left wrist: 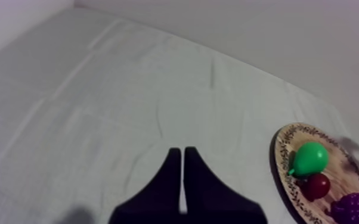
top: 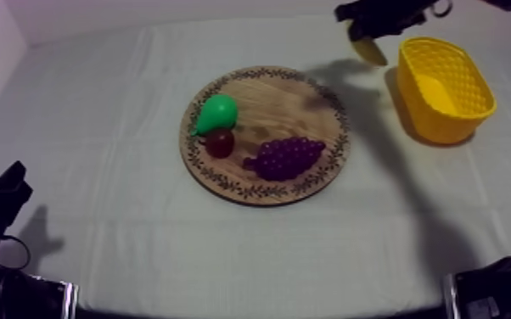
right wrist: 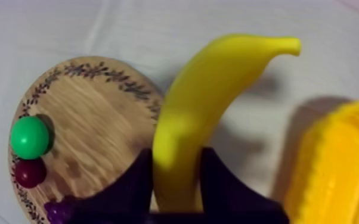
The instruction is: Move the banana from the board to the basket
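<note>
A: Lower end of banana [right wrist: 200, 119] hidden between right gripper [right wrist: 176, 156] fingers.
B: Noted. Picture edge cuts off part of basket [right wrist: 337, 167] and most of grapes [right wrist: 57, 210].
A: From above, right gripper covers most of banana.

- A green pear [top: 217, 113] lies on its side, its narrow end turned leftward in the top view.
- A small red fruit [top: 220, 142], dark and round, touches the pear on the pear's near side in the top view.
- A purple bunch of grapes [top: 285, 158] lies apart from the pear, to its right and nearer the camera, with a narrow gap to the small red fruit.
- A grey-white cloth [top: 98, 127] spreads out on every side of the pear, with faint creases well to the pear's left.
</note>
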